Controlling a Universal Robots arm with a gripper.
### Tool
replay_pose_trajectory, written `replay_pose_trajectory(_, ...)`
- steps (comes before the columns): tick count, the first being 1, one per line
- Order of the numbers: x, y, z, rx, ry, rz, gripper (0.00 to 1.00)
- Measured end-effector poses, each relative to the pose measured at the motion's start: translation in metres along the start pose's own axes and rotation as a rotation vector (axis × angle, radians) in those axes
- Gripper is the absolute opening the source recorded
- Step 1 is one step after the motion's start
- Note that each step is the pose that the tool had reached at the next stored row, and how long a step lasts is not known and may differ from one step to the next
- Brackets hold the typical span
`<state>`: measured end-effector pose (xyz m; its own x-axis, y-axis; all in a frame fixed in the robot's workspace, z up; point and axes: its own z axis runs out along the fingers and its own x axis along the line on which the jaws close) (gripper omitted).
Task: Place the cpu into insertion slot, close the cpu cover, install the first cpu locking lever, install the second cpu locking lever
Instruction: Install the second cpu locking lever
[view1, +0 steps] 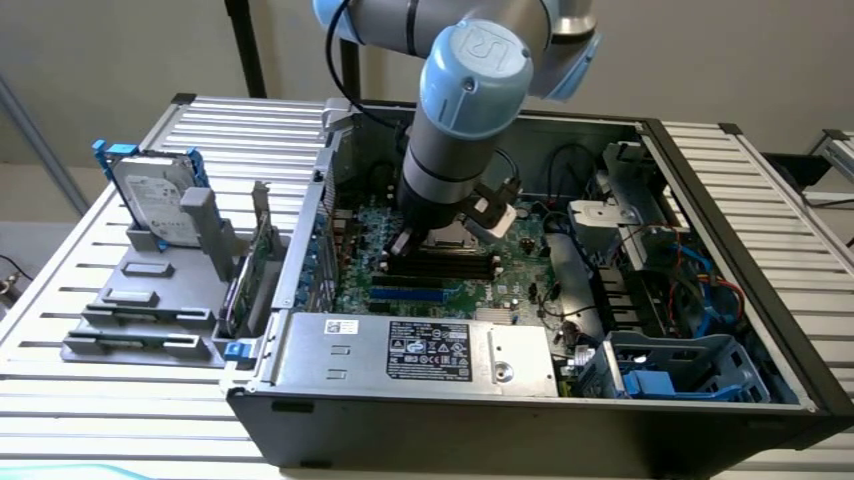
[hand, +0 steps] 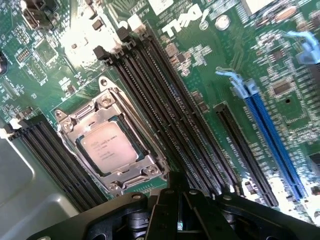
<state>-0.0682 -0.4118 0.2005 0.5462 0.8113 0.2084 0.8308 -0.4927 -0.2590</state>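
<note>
Closed together and empty, the black gripper (hand: 178, 210) hangs just above the green motherboard (hand: 200, 100), near the long black memory slots (hand: 170, 120). Beside them, the pale silver square cpu (hand: 107, 147) lies flat in the insertion slot, framed by the silvery metal cpu cover (hand: 111, 145) lying shut around it.
</note>
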Motion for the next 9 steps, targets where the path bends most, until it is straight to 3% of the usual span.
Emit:
replay_pose_trajectory(6,0.004,-0.0073,-0.0203,-0.0009,-0.0009,0.000,0.11)
replay_pose_trajectory(9,0.004,-0.0079,-0.0218,-0.0006,-0.0005,0.000,0.11)
